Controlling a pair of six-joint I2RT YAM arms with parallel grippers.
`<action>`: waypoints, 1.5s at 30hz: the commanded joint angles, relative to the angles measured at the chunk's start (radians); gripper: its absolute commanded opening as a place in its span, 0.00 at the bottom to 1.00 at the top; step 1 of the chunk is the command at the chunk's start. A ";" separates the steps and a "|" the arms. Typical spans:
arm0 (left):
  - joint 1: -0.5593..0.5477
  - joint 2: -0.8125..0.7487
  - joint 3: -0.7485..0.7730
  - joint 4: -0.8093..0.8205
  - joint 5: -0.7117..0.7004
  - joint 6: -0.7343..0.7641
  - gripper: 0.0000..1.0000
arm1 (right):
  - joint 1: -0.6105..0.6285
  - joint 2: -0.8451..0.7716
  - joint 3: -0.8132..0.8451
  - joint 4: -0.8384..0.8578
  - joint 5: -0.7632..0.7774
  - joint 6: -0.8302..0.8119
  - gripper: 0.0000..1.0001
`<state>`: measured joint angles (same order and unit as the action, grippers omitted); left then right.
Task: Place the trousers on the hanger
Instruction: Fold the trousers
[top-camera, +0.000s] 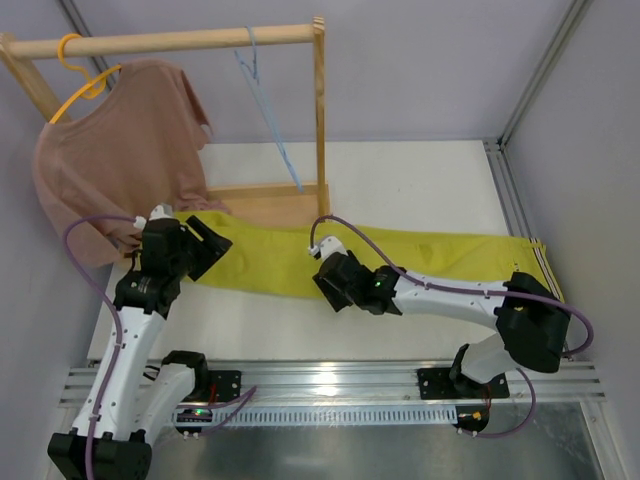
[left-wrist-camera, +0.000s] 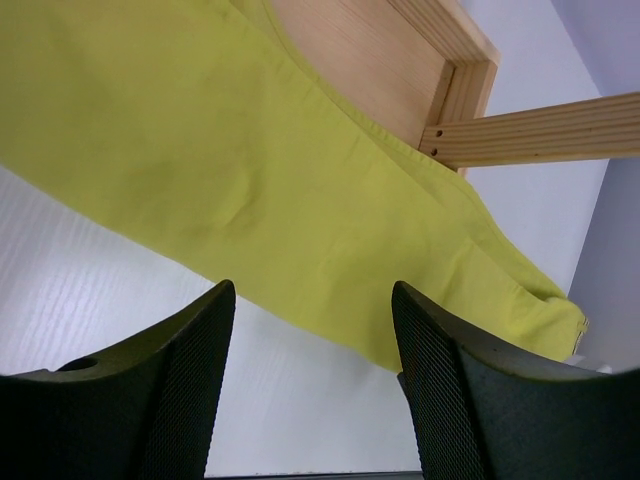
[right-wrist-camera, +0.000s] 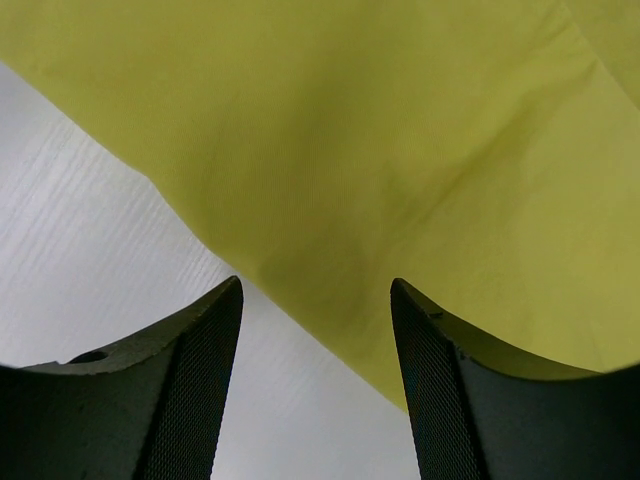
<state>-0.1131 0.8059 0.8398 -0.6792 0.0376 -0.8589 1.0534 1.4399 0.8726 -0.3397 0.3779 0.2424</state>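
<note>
Progress: nothing is done yet, as far as I can judge. The trousers (top-camera: 420, 258) lie flat along the table (top-camera: 400, 175), not lifted and not draped, so grasping, carrying and hanging are all left.
Far left: a dusty-pink T-shirt (top-camera: 110, 160) on a yellow hanger (top-camera: 80, 85) hangs from the wooden rack (top-camera: 170, 42). It is no part of my job.
My left gripper (top-camera: 200, 247): released, fingers spread, nothing between them. It hovers over the leg end of the trousers, near the rack's base board (top-camera: 265, 205). My wrist view shows the near cloth edge and bare table below the gap.
My left arm: rises from its near-left base, forearm reaching far, wrist tipped down toward the cloth.
The hanger (top-camera: 268, 110): light blue, hooked on the rail to the right of the shirt. It hangs bare — well apart from the trousers below.
My right gripper (top-camera: 333, 283): released and empty, low over the near edge of the trousers at about mid-length.
My right arm: elbow folded at the near right, forearm stretched leftward along the cloth.
Far right: the striped waistband (top-camera: 543, 268) lies beside my right elbow.
</note>
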 joint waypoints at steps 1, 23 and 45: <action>-0.002 -0.019 0.015 0.009 -0.001 0.012 0.65 | 0.000 0.062 0.063 0.016 -0.022 -0.104 0.64; 0.015 0.036 0.087 -0.074 -0.223 -0.040 0.65 | 0.025 0.277 0.080 0.103 -0.072 -0.143 0.64; 0.015 -0.019 0.134 -0.100 -0.268 0.001 0.65 | 0.016 0.269 -0.014 0.103 -0.232 0.063 0.04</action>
<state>-0.1032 0.8112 0.9371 -0.7685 -0.1780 -0.8795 1.0508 1.6878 0.8856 -0.1421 0.2844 0.2382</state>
